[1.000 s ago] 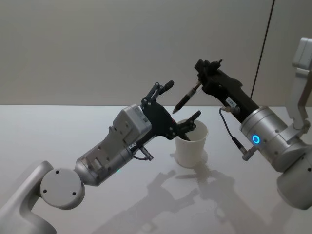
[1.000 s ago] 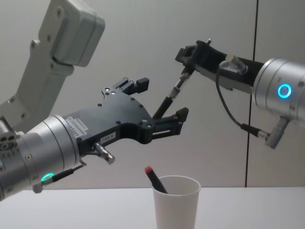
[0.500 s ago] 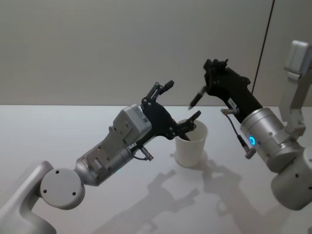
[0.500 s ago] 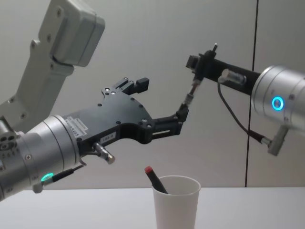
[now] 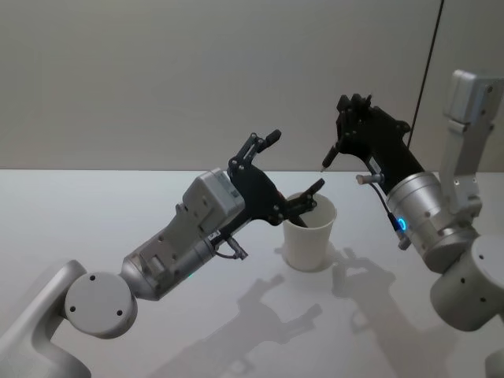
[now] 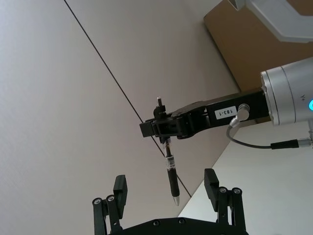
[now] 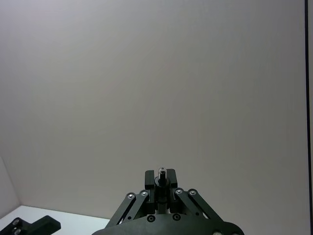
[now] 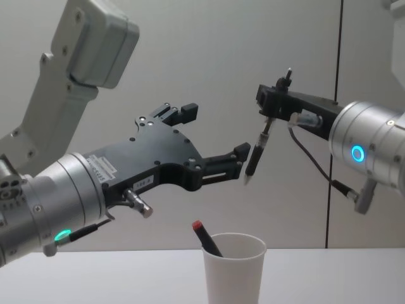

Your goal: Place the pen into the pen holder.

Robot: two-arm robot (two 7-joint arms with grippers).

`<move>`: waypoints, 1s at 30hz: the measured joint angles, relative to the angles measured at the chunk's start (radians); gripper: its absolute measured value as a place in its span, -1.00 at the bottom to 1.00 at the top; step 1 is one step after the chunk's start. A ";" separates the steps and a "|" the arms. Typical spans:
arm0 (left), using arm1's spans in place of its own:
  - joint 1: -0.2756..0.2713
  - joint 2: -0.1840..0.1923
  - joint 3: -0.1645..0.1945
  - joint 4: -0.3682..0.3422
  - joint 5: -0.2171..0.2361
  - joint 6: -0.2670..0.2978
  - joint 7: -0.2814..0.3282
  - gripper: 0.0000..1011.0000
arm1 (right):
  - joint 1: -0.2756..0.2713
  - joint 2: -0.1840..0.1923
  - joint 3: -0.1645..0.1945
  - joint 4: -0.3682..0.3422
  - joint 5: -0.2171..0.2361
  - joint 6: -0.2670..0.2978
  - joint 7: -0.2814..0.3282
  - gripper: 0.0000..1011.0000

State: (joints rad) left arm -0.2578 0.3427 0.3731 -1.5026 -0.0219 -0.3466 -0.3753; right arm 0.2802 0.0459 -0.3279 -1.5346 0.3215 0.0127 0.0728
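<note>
Pen held above the cup

The right gripper [image 8: 271,104] grips a pen [image 8: 255,156], tip down, above the cup [image 8: 233,272]. The left gripper [image 8: 212,136] hangs released beside it.

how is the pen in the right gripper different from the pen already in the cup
The held pen hangs near upright above the cup, clamped by the right gripper, tip down. The cup pen leans inside the cup with its red end up. The held pen shows a pale tip, no red. Both are slim and dark.

My own left gripper [image 6: 168,192] sits wide apart down here, and the right gripper [image 6: 163,129] across from me pinches a pen [image 6: 170,171], tip pointing down.
</note>
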 joint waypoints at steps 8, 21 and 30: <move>0.000 0.000 0.000 0.000 0.000 0.000 0.000 0.99 | 0.019 -0.004 0.003 0.045 -0.031 -0.019 0.018 -0.74; 0.000 0.000 0.000 0.000 0.000 0.000 0.000 0.99 | 0.039 -0.012 -0.001 0.108 -0.081 -0.033 0.045 -0.74; 0.000 0.000 0.000 0.000 0.000 0.000 0.000 0.99 | 0.051 -0.018 -0.005 0.155 -0.117 -0.040 0.048 -0.74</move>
State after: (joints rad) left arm -0.2578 0.3427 0.3731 -1.5026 -0.0219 -0.3466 -0.3753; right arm 0.3314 0.0277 -0.3327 -1.3800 0.2045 -0.0272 0.1209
